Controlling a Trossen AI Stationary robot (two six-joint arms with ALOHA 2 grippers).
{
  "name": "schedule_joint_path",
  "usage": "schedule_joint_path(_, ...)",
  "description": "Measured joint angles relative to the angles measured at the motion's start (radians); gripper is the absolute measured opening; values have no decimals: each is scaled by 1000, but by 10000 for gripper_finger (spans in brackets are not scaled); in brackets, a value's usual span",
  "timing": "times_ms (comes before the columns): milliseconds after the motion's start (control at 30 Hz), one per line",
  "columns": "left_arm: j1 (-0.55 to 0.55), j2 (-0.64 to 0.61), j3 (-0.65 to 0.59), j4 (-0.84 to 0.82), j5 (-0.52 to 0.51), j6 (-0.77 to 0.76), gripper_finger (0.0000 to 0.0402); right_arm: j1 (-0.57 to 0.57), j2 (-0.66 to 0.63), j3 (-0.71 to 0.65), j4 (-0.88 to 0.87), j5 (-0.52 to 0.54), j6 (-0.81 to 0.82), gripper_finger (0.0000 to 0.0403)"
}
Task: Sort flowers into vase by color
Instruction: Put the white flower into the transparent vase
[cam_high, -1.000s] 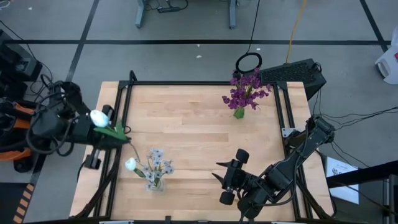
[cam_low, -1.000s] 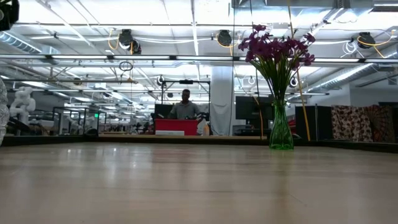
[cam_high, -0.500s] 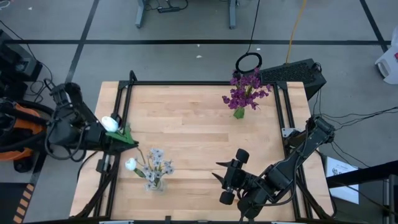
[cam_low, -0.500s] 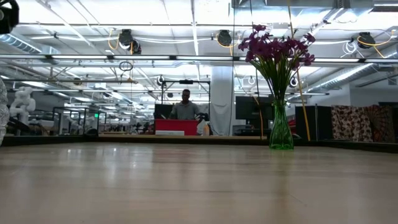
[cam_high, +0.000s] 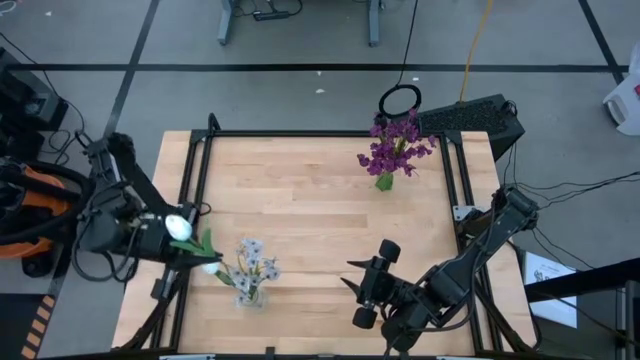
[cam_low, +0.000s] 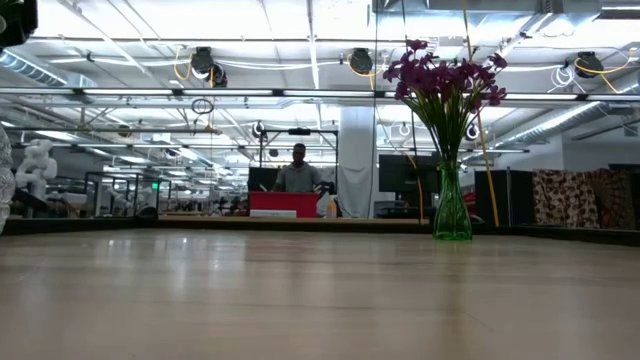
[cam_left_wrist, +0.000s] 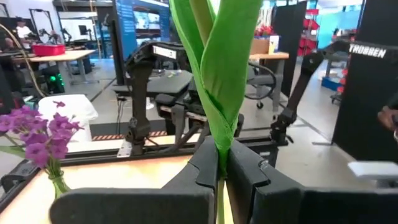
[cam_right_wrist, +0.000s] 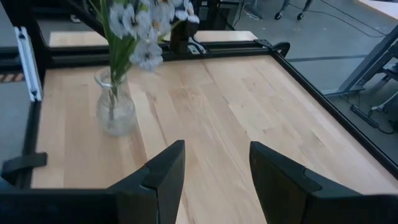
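On the desk (cam_high: 320, 215), the green vase of purple flowers (cam_high: 396, 148) stands upper right and the clear vase (cam_high: 249, 292) of pale blossoms lower left. The left gripper (cam_high: 183, 246), clamped on a white tulip's stem (cam_left_wrist: 219, 87), hangs just beside that clear vase; a misjudged descent could snag the sprigs or tip the vase. The right gripper (cam_right_wrist: 213, 165) waits at lower right, fingers apart, empty.

Bright even overhead light, soft shadows, glare sheen on table (cam_low: 300, 290) (low view), backgrounds softly blurred
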Motion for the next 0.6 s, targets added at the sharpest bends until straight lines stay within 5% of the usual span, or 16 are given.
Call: schedule_joint_path(600, -35, 228, 0, 72, -62, 0, 17, -6, 2, -90, 141, -4, 3, 171)
